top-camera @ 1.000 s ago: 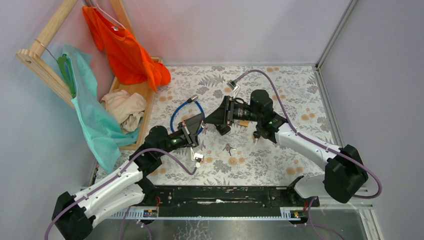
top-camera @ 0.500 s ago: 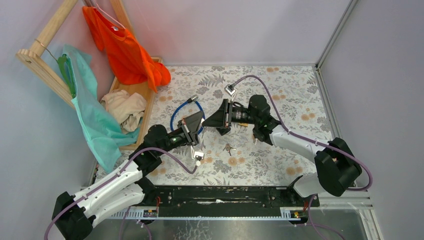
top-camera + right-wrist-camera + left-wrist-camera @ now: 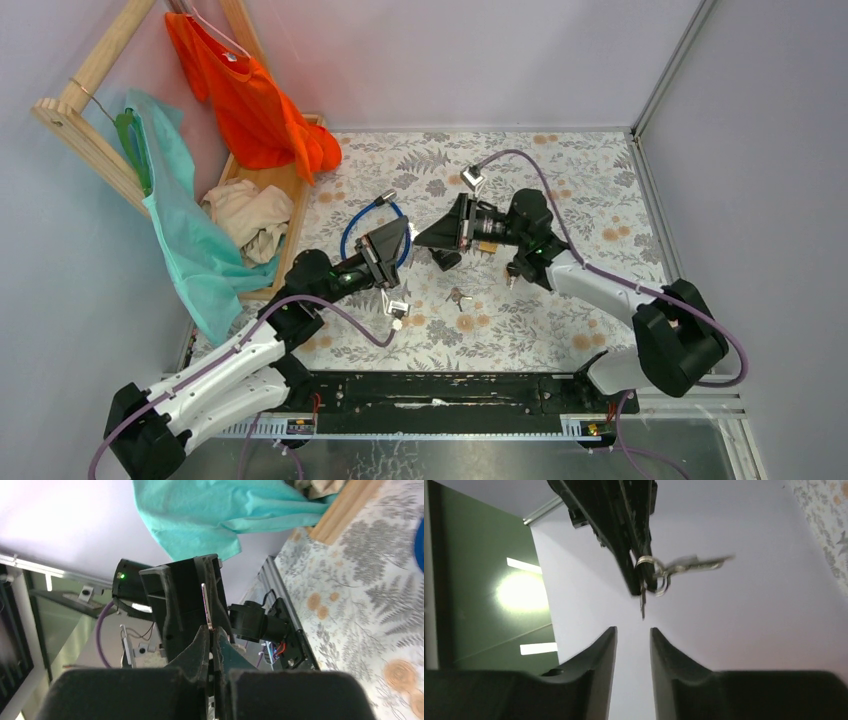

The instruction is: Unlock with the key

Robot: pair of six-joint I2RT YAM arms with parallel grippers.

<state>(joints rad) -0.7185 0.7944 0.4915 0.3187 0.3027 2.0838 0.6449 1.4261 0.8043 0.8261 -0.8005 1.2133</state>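
Flowery desk (image 3: 590, 180) lies below. Right jaws are pressed tight on the key (image 3: 643, 602), top middle of the left wrist view, its ring (image 3: 659, 575) dangling. Left jaws are spread a little, holding nothing. Pull left back slowly, so the key does not twist.

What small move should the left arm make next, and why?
Probably ease the left claw straight back, away from the right claw. In the left wrist view its fingers stand apart with nothing between them, while the right claw is shut on the key ring, silver keys dangling just above those fingertips. Backing off should clear them.
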